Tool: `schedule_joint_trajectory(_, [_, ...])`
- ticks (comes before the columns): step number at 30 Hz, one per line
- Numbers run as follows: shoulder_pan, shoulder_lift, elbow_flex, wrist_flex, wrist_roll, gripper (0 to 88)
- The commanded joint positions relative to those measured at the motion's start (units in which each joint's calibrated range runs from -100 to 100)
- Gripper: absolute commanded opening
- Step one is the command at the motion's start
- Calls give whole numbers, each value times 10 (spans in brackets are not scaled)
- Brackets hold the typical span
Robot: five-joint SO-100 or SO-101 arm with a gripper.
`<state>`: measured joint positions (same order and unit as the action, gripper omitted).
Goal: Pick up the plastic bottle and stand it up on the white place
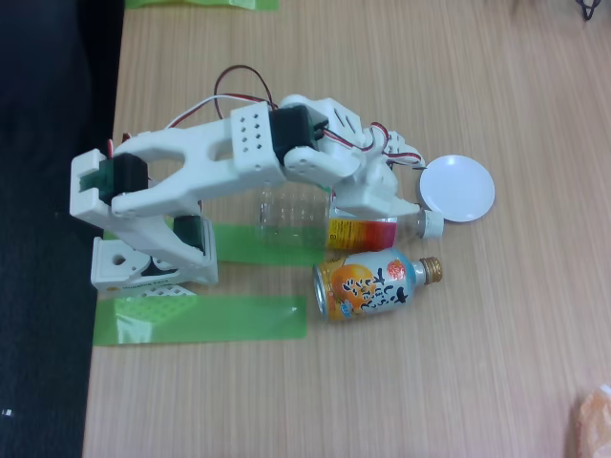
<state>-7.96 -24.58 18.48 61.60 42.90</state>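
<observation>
The plastic bottle (361,232) lies on its side on the wooden table, white cap (434,224) pointing right toward the white place (459,188), a round white disc just beyond and above the cap. My white arm reaches from its base at the left, and my gripper (387,202) hangs directly over the bottle's label and shoulder, covering part of them. From this angle I cannot make out whether its jaws are open or closed around the bottle.
An orange and light-blue metal bottle-can (370,285) with a gold cap lies just below the plastic bottle, nearly touching it. Two green tape strips (202,319) mark the table by the arm's base (143,262). The table's left edge (107,229) meets a black area.
</observation>
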Motion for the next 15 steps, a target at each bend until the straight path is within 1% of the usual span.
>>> schedule_joint_trajectory(1, [-1, -2, 26, -31, 12, 209])
schedule_joint_trajectory(3, [-8, -2, 39, -31, 12, 221])
schedule_joint_trajectory(8, [-12, -2, 76, -37, 12, 314])
schedule_joint_trajectory(15, [-12, 36, 74, -35, 12, 318])
